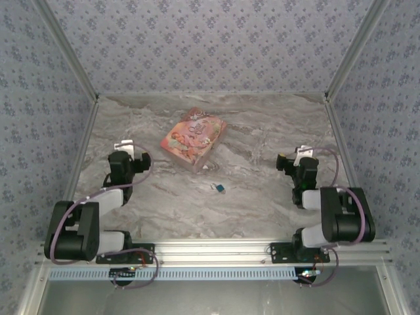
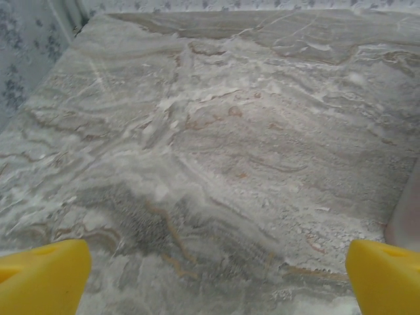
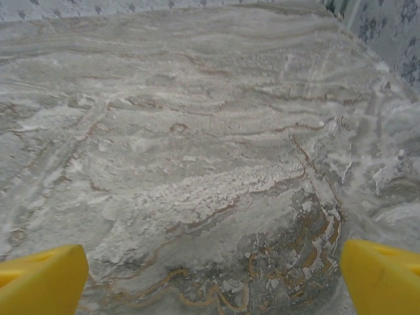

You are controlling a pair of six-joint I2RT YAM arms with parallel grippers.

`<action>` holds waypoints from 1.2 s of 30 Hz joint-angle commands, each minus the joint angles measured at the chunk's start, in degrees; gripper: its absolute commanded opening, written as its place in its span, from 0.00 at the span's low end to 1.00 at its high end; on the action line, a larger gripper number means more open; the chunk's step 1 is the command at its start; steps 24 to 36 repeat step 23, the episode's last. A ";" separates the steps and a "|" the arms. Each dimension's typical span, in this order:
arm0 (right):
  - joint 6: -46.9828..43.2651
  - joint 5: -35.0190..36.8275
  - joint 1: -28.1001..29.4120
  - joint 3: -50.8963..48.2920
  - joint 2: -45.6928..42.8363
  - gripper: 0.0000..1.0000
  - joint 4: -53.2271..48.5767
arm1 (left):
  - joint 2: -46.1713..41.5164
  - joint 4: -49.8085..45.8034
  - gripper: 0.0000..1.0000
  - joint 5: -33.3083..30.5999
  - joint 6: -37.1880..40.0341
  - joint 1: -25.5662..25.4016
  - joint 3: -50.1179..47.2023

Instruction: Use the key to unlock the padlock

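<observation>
The padlock is lying flat on the marble surface, just in front of the pink box's near corner, apart from it and towards the arm bases. A pale sliver is showing right beside the lock on its box-facing side. It may be the shackle or the key, and I cannot tell which at this size.

The left end effector is hovering well to the left of the box and the right end effector well to its right. Both are spread wide and pinching nothing. In each wrist view the yellow pads are sitting at opposite edges with bare surface between them.

The lock is looking very light, rigid and smooth, so it is probably going to skid on this polished surface if nudged from one side. Pinching squarely across the blue body seems best, leaving the shackle and keyhole end free. The key, being thin and flat, is likely going to be awkward to lift, and its head is the sensible place to hold.
</observation>
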 commanded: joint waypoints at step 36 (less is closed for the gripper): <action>-3.34 -2.40 0.89 7.87 2.75 1.00 -5.52 | 12.89 11.91 1.00 8.56 0.23 6.21 3.19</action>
